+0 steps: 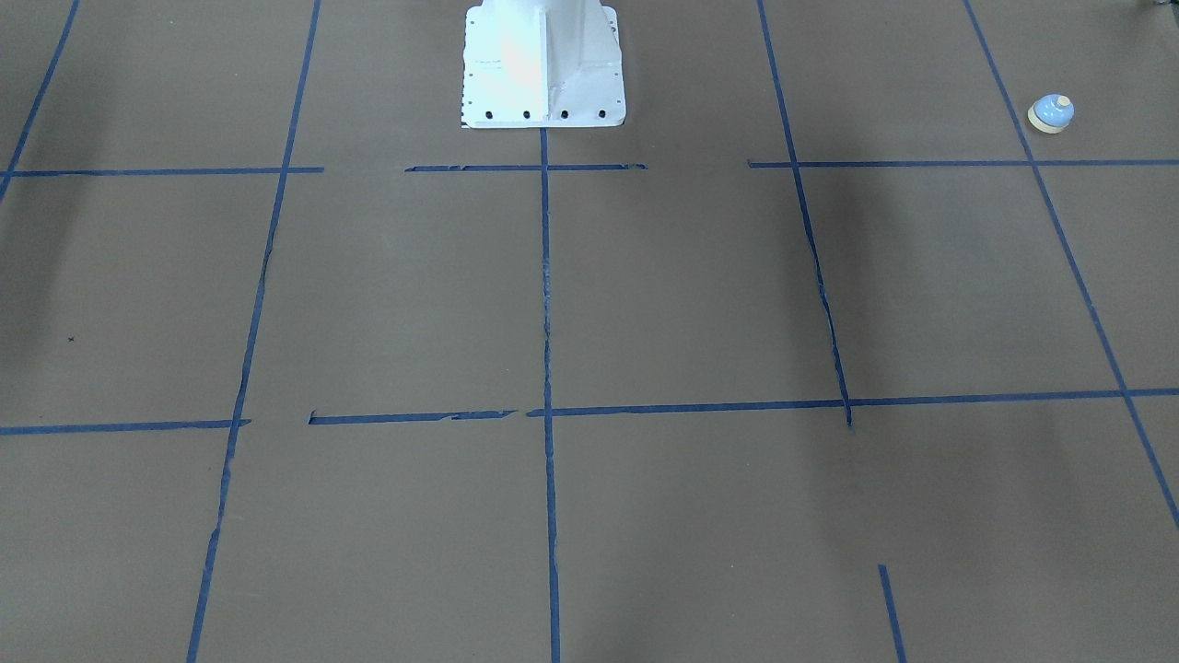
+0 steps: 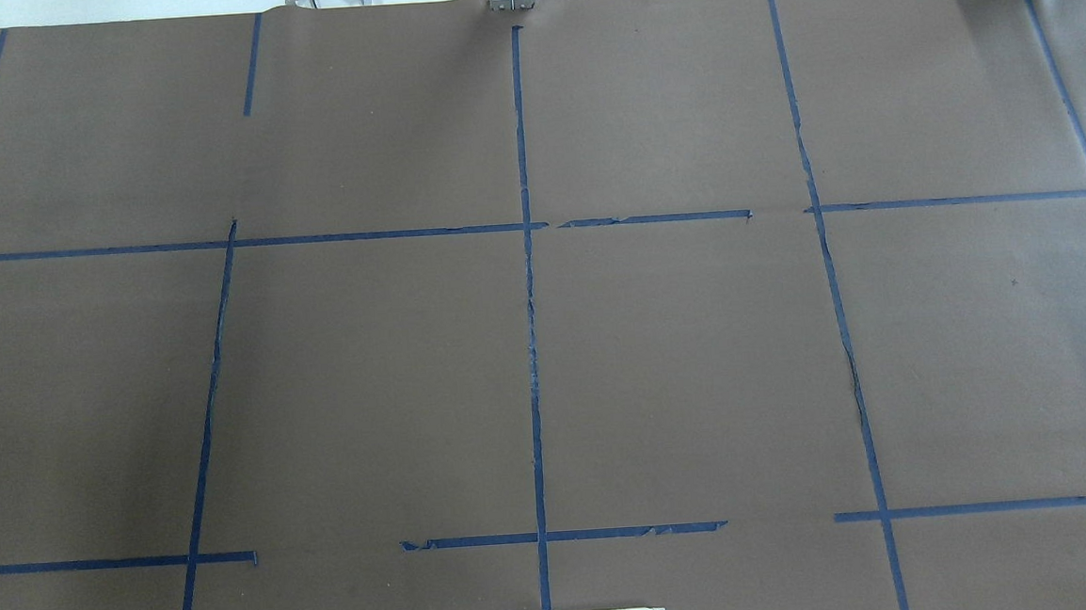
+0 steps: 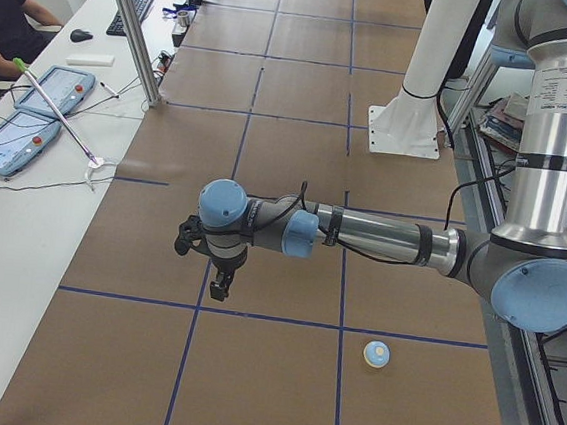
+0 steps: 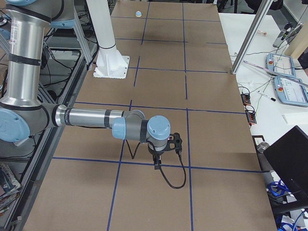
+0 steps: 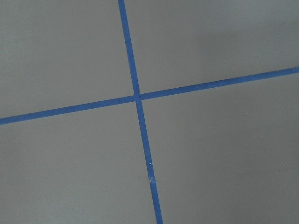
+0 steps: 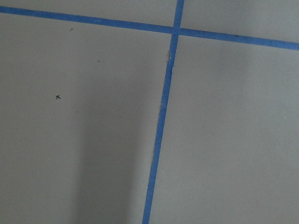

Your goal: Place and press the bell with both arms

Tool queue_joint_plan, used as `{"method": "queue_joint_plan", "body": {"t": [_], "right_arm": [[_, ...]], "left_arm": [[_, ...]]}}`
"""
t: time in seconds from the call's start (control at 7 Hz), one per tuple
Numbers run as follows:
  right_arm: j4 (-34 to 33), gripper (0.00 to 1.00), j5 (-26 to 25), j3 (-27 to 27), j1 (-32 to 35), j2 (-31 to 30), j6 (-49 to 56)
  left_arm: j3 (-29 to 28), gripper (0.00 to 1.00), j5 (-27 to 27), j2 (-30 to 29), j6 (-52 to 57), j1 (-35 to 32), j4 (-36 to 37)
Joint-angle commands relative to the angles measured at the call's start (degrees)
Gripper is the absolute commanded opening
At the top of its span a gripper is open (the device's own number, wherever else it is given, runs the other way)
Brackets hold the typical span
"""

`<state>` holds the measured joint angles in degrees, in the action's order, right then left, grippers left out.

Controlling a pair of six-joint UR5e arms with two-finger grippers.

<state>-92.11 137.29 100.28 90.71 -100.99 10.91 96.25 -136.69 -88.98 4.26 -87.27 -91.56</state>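
The small light-blue bell (image 1: 1051, 113) with a cream button stands upright on the brown table, on my left side near the robot's edge. It also shows in the exterior left view (image 3: 377, 354) and, far off, in the exterior right view (image 4: 138, 13). My left gripper (image 3: 218, 289) hangs above the table, pointing down, well away from the bell towards the operators' side. My right gripper (image 4: 157, 166) hangs above a blue tape line at the table's other end. Both grippers show only in the side views, so I cannot tell whether they are open or shut. Both wrist views show only bare table and tape.
Blue tape lines (image 2: 531, 343) mark a grid on the brown table. The white mounting pedestal (image 1: 543, 64) stands at the robot's edge. An operator (image 3: 6, 15), teach pendants (image 3: 15, 136) and a metal post (image 3: 131, 27) are along the far side.
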Motion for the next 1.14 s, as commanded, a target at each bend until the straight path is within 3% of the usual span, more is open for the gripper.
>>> {"method": "queue_joint_plan", "body": {"t": [0.0,1.0], "right_arm": [[0.0,1.0,0.0,-0.3,0.0,0.0,0.0],[0.0,1.0,0.8,-0.4,-0.2,2.0,-0.6]], "left_arm": [[1.8,1.0,-0.1,2.6,0.3,0.4,-2.4],[4.4,1.0,-0.6,4.4,0.0,0.6,-2.4]]}}
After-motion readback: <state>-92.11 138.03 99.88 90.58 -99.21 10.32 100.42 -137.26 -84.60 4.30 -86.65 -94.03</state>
